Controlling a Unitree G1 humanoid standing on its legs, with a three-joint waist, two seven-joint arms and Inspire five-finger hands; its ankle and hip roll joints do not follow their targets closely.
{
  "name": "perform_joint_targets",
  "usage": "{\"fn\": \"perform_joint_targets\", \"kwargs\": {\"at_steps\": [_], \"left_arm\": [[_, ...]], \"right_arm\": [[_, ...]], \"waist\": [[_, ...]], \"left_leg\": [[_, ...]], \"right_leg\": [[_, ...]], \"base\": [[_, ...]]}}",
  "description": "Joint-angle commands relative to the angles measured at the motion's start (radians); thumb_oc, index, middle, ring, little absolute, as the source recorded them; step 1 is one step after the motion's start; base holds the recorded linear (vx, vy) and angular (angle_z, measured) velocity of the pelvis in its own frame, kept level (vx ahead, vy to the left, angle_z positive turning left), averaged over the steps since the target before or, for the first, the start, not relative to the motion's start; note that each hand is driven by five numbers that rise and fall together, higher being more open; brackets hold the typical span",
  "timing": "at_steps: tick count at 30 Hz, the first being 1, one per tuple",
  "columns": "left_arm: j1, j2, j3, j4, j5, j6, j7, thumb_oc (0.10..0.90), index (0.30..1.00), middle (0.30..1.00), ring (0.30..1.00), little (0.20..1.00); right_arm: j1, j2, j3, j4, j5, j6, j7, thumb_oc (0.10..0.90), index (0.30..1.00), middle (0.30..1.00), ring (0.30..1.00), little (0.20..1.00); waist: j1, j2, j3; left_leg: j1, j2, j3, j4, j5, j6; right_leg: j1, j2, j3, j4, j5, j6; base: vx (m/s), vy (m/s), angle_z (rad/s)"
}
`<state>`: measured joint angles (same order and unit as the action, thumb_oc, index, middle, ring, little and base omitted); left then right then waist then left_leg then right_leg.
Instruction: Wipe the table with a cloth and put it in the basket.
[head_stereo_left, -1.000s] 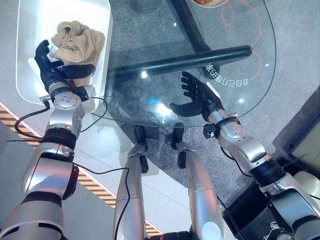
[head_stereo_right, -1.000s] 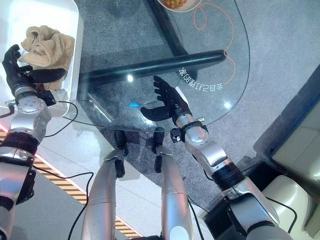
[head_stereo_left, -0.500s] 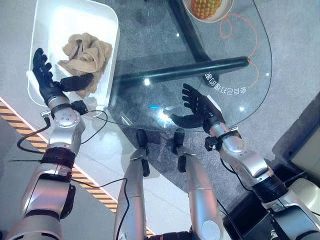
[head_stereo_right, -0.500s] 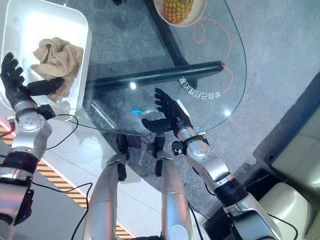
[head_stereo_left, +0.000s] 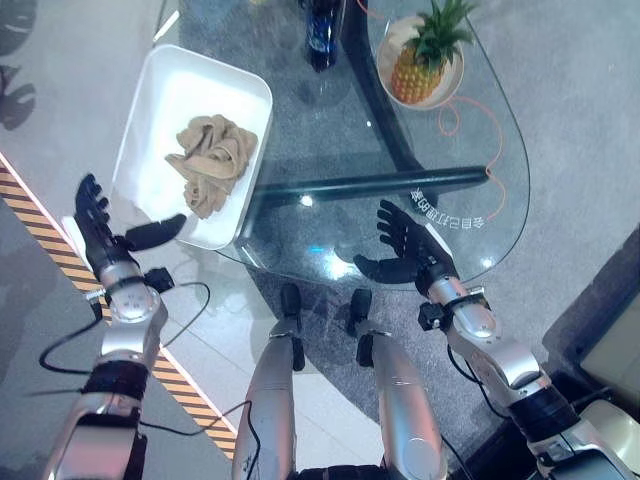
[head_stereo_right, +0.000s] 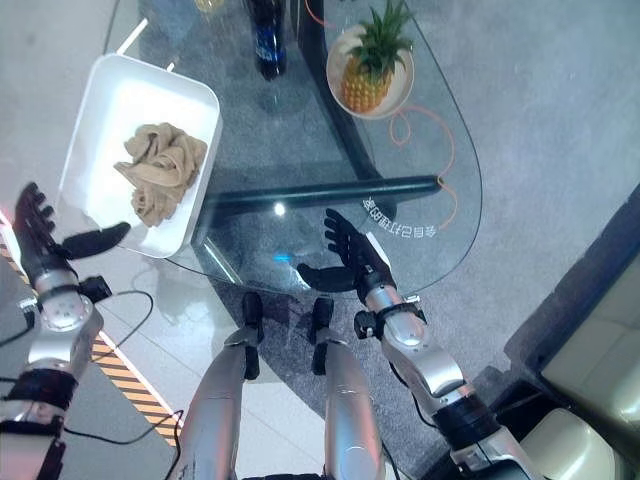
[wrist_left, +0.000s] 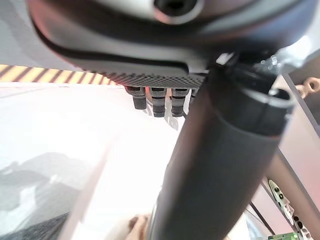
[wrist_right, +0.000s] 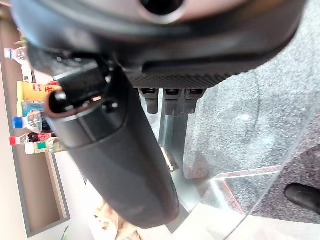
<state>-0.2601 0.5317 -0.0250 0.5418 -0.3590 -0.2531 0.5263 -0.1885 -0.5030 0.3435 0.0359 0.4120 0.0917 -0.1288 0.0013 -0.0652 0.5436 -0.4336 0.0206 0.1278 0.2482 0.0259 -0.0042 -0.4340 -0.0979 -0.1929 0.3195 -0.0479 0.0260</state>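
Fingers (head_stereo_left: 92, 205) beside basket (head_stereo_left: 150, 110), pineapple (head_stereo_left: 424, 60) beyond.

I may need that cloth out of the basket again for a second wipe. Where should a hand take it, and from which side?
Probably from above, at the raised folds in the middle of the beige cloth. It lies bunched in a heap inside the white basket, whose walls block a sideways approach. The open left hand is nearest.

We seem to be in a showroom or lobby: polished stone floor (head_stereo_left: 60, 90), hazard-striped tape (head_stereo_left: 45, 235), glass table (head_stereo_left: 340, 215) bearing a pineapple (head_stereo_left: 425, 60).
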Motion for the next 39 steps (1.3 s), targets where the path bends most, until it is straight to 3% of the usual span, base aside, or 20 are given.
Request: {"fn": "perform_joint_targets", "kwargs": {"at_steps": [1,7,12,15,25,33,39], "left_arm": [[0.038,0.001,0.021,-0.086,0.077,-0.075,-0.03,0.8,0.9,0.9,0.9,0.9],[0.218,-0.082,-0.082,-0.086,0.1,-0.047,-0.207,0.8,0.9,0.9,0.9,0.9],[0.333,-0.158,-0.149,-0.003,0.079,-0.015,-0.304,0.8,0.9,0.9,0.9,0.9],[0.346,-0.183,-0.171,0.059,0.084,0.006,-0.322,0.8,0.9,0.9,0.9,0.9],[0.299,-0.263,-0.213,0.441,0.078,0.066,-0.36,0.8,0.9,0.9,0.9,0.9],[0.267,-0.304,-0.205,0.664,0.076,0.127,-0.419,0.8,0.9,0.9,0.9,0.9],[0.249,-0.317,-0.183,0.717,0.09,0.123,-0.435,0.8,0.9,0.9,0.9,0.9]], "right_arm": [[0.04,0.008,-0.06,-0.07,-0.052,-0.104,0.026,0.8,0.9,0.9,0.9,0.9],[0.159,0.055,-0.064,0.079,-0.142,-0.089,0.06,0.8,0.9,0.9,0.9,0.9],[0.25,0.105,-0.061,0.291,-0.073,-0.076,0.134,0.8,0.9,0.9,0.9,0.9],[0.252,0.134,-0.048,0.39,-0.063,-0.059,0.136,0.8,0.9,0.9,0.9,0.9],[0.187,0.209,-0.025,0.942,-0.23,-0.072,0.144,0.8,0.9,0.9,0.9,0.9],[0.178,0.269,-0.074,1.179,-0.204,-0.035,0.188,0.8,0.9,0.9,0.9,0.9],[0.172,0.28,-0.107,1.256,-0.228,-0.011,0.185,0.8,0.9,0.9,0.9,0.9]], "waist": [[0.023,0.008,-0.024],[0.029,0.012,-0.099],[0.038,0.017,-0.196],[0.043,0.018,-0.231],[0.056,0.033,-0.357],[0.041,0.041,-0.414],[0.031,0.048,-0.434]], "left_leg": [[0.093,-0.047,0.025,-0.024,-0.075,0.006],[0.193,-0.048,0.001,-0.086,-0.056,-0.009],[0.308,-0.039,-0.016,-0.157,-0.048,-0.021],[0.339,-0.034,-0.023,-0.173,-0.046,-0.024],[0.452,-0.014,-0.044,-0.234,-0.045,-0.032],[0.504,-0.008,-0.045,-0.283,-0.045,-0.029],[0.53,-0.001,-0.035,-0.317,-0.041,-0.031]], "right_leg": [[0.058,0.034,-0.001,-0.012,-0.03,0.042],[0.192,0.016,-0.027,-0.097,-0.02,0.041],[0.338,0.01,-0.052,-0.193,-0.003,0.042],[0.374,0.009,-0.06,-0.213,0.003,0.041],[0.49,0.011,-0.075,-0.281,0.011,0.042],[0.53,0.015,-0.058,-0.316,0.013,0.049],[0.544,0.017,-0.046,-0.337,0.02,0.053]], "base": [[-0.01,-0.075,0.04],[0.04,-0.086,0.06],[0.1,-0.115,0.06],[0.07,-0.094,0.13],[0.07,-0.069,0.07],[0.01,-0.009,0.0],[0.02,-0.004,-0.04]]}}
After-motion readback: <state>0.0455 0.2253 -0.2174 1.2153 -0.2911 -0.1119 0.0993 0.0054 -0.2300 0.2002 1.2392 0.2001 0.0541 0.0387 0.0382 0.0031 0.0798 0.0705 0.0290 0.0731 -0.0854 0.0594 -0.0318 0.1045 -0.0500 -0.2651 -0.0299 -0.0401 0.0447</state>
